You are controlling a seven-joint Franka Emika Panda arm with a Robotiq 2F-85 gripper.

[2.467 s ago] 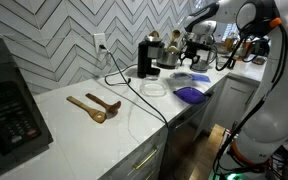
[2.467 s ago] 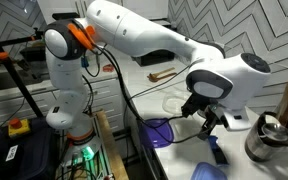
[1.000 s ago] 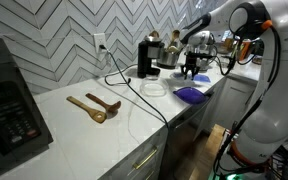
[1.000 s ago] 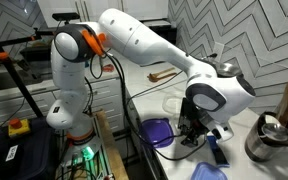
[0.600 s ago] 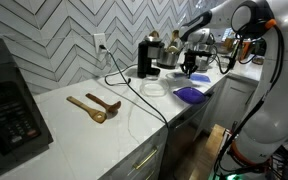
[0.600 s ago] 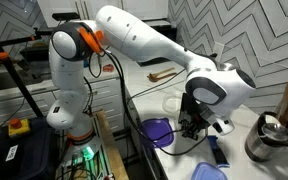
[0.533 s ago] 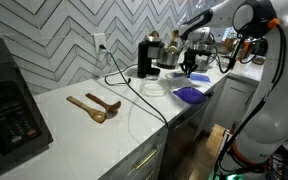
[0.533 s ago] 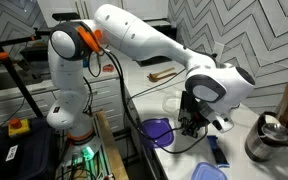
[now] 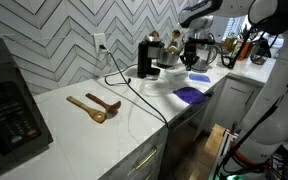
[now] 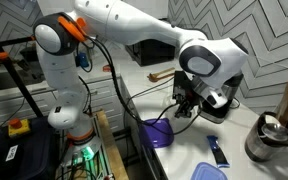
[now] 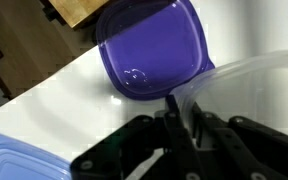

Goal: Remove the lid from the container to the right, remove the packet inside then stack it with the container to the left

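Moved: the gripper has shifted mostly level since a second ago, rising only a little; its jaws have drawn in
Gripper: clenched on the thin wall of the clear container point(image 11: 252, 88); in the wrist view that wall runs up between the two dark fingers point(image 11: 200, 128)
Clear container: lifted off the counter and carried in the grip; in the wrist view its rim overlaps the right edge of the purple piece below; faint in exterior view 1 and hard to make out in exterior view 2
Pale blue lid point(image 11: 19, 160): flat on the counter, apart from the clear container, near the purple piece
Dark packet point(image 10: 215, 150): on the counter, beside the pale blue lid, on the side toward the metal pot
Second clear container point(image 9: 154, 87): on the counter, just beside the purple piece
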